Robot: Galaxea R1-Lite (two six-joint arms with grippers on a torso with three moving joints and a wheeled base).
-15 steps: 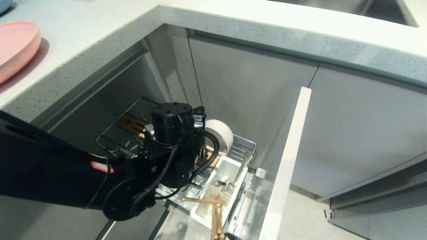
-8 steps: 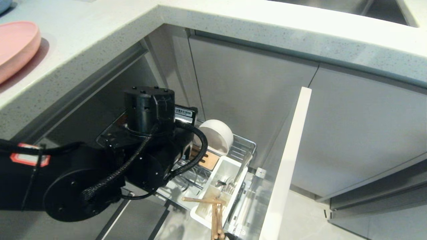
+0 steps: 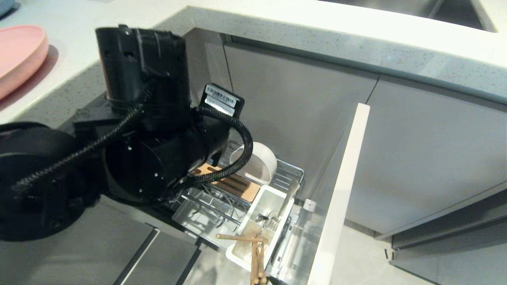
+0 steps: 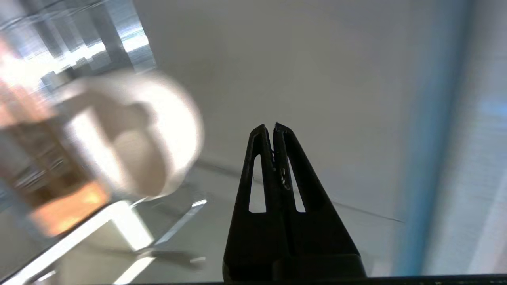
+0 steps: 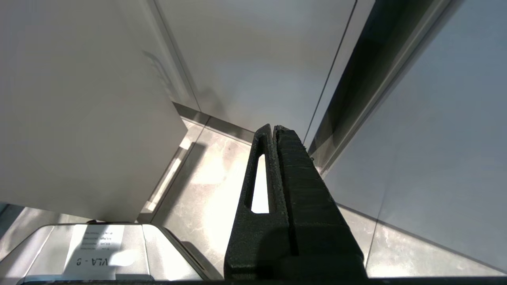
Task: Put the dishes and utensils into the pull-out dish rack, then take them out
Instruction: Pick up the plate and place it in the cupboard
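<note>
The pull-out dish rack (image 3: 291, 173) stands open below the counter. A cream-white bowl (image 3: 257, 160) rests on its edge in the rack beside the slotted wooden strip (image 3: 233, 184). Chopsticks (image 3: 253, 253) and the metal spoon (image 3: 288, 196) lie in the white cutlery tub (image 3: 273, 190). The pink plate (image 3: 18, 55) sits on the counter at far left. My left arm (image 3: 142, 158) is raised above the rack's left side and hides its own gripper in the head view. In the left wrist view my left gripper (image 4: 273, 128) is shut and empty, apart from the blurred bowl (image 4: 134, 134). My right gripper (image 5: 273, 128) hangs shut and parked.
The rack's pale cabinet front (image 3: 342, 190) stands on edge at the right of the rack. The speckled counter (image 3: 317, 35) overhangs the grey cabinet doors (image 3: 297, 103). The right wrist view shows the floor (image 5: 210, 186) and part of my base.
My left arm has lifted up and back out of the rack, toward the counter edge. The cream bowl stays on its edge in the rack; nothing else has moved.
</note>
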